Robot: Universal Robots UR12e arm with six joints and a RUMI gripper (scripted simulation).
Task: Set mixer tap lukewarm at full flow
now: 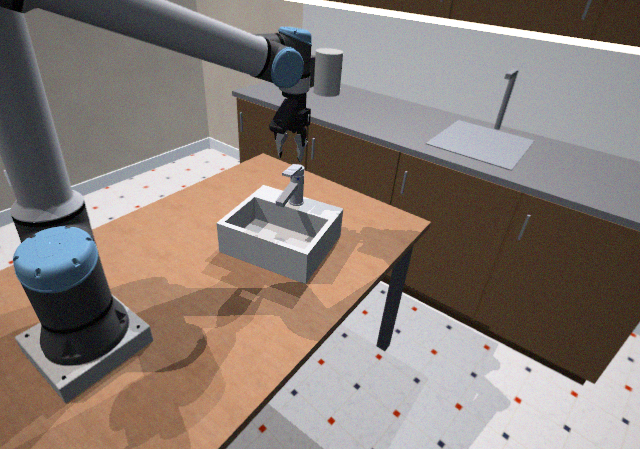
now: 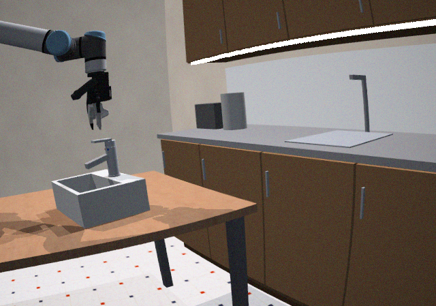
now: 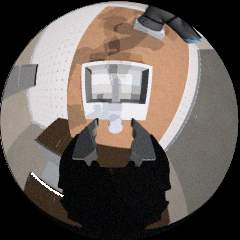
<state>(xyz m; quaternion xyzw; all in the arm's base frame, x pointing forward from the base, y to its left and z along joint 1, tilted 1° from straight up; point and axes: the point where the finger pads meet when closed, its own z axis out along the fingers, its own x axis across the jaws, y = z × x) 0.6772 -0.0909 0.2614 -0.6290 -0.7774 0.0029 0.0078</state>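
The mixer tap [image 1: 296, 194] [image 2: 112, 160] [image 3: 115, 126] stands upright on the rear rim of the white basin [image 1: 261, 243] [image 2: 113, 204] [image 3: 149, 75]. Its lever [image 1: 293, 169] [image 2: 100, 140] looks nearly level and points out roughly over the spout [image 1: 287, 196] [image 2: 95, 161] [image 3: 116, 90]. A blue dot [image 2: 107, 149] shows on the tap's side; no red dot can be made out. My gripper [image 1: 290, 157] [image 2: 95, 127] [image 3: 114, 118] is partly open, empty and pointing down. It hangs above the tap, clear of the lever, with the tap head between the fingertips in the wrist view.
The basin sits on the wooden table [image 1: 170, 232] [image 2: 182, 193], with the arm's base [image 1: 77, 330] at its other end. Behind stands a counter [image 1: 382, 118] [image 2: 267, 140] with a grey cylinder [image 1: 328, 72] [image 2: 234, 110], a dark box [image 2: 208, 116] and another faucet [image 1: 506, 100] [image 2: 365, 101].
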